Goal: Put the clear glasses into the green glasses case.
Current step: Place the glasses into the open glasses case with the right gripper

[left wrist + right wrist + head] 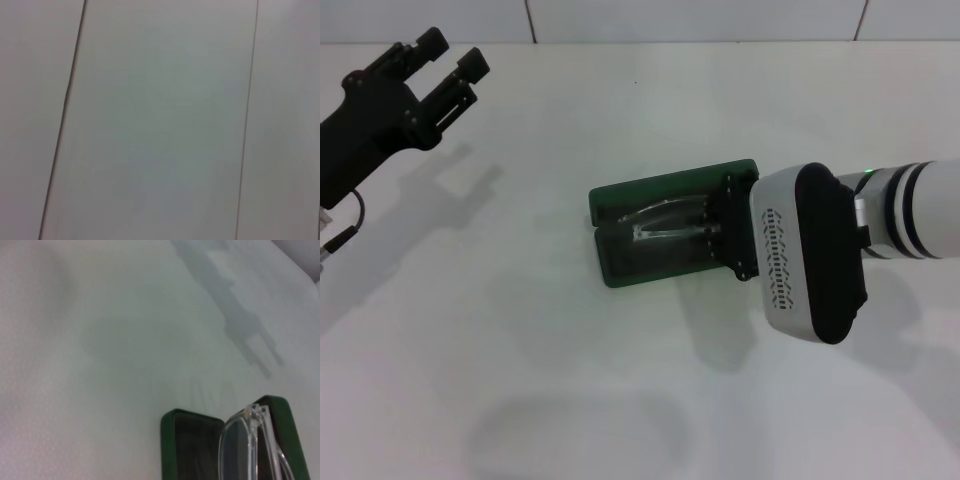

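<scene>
The green glasses case [665, 232] lies open in the middle of the white table, lid folded back toward the far side; it also shows as the green glasses case [192, 447] in the right wrist view. The clear glasses [670, 224] rest in or just over its dark lining, and up close the clear glasses [247, 440] span the case. My right gripper [730, 228] is at the case's right end, over the end of the glasses. It holds them. My left gripper [450, 52] hangs open and empty at the far left.
The white table [570, 380] spreads around the case on all sides. A tiled wall [700, 18] runs along the back edge. The left wrist view shows only pale tiled wall [160, 120]. A cable [350, 225] hangs off the left arm.
</scene>
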`<state>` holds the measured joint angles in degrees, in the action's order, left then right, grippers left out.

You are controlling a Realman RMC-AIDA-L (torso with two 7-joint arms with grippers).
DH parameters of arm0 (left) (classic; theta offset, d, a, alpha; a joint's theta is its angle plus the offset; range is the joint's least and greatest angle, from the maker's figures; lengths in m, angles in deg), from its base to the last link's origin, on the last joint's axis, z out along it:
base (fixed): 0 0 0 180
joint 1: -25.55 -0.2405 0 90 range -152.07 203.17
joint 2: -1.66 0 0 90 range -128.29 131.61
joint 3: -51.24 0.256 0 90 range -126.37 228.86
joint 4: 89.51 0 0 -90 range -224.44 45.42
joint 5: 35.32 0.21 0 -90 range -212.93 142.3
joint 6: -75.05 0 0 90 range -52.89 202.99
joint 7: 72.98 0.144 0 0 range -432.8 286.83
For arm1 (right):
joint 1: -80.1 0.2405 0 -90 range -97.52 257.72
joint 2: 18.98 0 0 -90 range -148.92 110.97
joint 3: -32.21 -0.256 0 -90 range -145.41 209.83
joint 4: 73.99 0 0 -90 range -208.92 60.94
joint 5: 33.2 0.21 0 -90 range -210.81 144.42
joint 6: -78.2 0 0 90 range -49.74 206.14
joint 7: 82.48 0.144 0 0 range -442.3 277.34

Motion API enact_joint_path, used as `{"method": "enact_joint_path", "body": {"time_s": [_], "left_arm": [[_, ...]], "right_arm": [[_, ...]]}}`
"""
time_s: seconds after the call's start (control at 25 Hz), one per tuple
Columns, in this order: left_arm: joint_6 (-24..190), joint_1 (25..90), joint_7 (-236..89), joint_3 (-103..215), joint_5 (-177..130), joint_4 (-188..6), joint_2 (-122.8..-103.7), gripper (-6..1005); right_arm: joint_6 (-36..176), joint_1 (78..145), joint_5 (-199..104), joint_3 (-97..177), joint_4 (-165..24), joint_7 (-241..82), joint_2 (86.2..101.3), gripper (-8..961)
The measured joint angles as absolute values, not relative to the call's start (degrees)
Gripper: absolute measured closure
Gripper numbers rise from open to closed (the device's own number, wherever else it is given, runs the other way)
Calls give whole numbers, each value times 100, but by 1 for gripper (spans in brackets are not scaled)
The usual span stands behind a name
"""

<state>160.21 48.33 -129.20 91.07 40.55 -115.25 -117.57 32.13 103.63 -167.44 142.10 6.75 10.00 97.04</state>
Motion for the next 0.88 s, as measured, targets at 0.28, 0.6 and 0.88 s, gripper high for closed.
{"method": "enact_joint_path", "body": {"time_s": [0.28,0.6,0.88], "left_arm": [[16021,4853,-12923,9105,4088,-11517,-11761,406],[16008,4863,-12900,9105,4137,-11517,-11761,406],[15916,4888,-12883,9105,4230,-11517,-11766,406]], "right_arm": [[3725,10354,-16996,14568,514,993,9709,838],[4168,10361,-17082,14799,339,1001,9722,838],[4218,10358,-17084,14825,267,1026,9721,837]]}}
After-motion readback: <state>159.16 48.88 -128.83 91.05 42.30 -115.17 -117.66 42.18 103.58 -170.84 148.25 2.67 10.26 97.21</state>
